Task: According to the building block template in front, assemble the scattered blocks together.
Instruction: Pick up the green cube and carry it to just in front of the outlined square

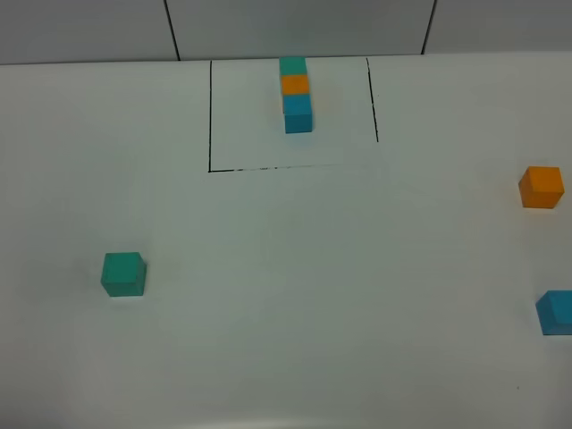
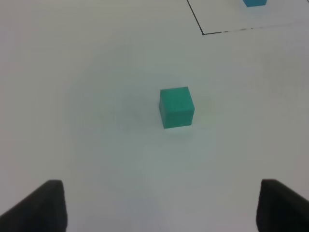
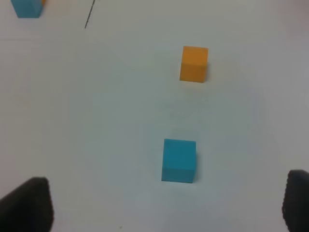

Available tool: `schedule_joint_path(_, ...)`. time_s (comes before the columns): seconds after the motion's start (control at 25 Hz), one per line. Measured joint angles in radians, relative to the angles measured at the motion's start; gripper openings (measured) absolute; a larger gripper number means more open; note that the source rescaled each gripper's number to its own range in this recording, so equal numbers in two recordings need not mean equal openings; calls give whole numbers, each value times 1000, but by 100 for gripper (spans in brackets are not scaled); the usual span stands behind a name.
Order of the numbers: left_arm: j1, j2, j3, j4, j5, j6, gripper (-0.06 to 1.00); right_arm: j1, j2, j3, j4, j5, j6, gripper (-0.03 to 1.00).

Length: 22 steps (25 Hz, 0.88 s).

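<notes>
The template is a column of small teal, orange and blue cubes [image 1: 296, 93] inside a thin black outline [image 1: 210, 116] at the back middle of the white table. The loose teal-green cube [image 1: 122, 273] lies at the left; in the left wrist view it [image 2: 176, 107] sits ahead of my open, empty left gripper [image 2: 159, 205]. The loose orange cube [image 1: 541, 188] and the loose blue cube [image 1: 556, 312] lie at the right edge. In the right wrist view the blue cube [image 3: 179, 160] is nearer and the orange cube [image 3: 194, 64] farther ahead of my open, empty right gripper [image 3: 166, 205]. Neither gripper shows in the high view.
The white table [image 1: 295, 295] meets a tiled wall [image 1: 295, 27] at the back. The outline's corner [image 2: 203, 34] and the template's blue cube [image 2: 254, 2] show in the left wrist view; the template's blue cube [image 3: 27, 8] shows in the right wrist view.
</notes>
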Motion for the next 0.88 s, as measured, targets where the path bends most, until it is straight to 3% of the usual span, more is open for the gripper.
schedule_joint_path(0.88, 0, 0, 0, 0, 0, 0, 76, 0, 0, 0, 0, 0, 0, 88)
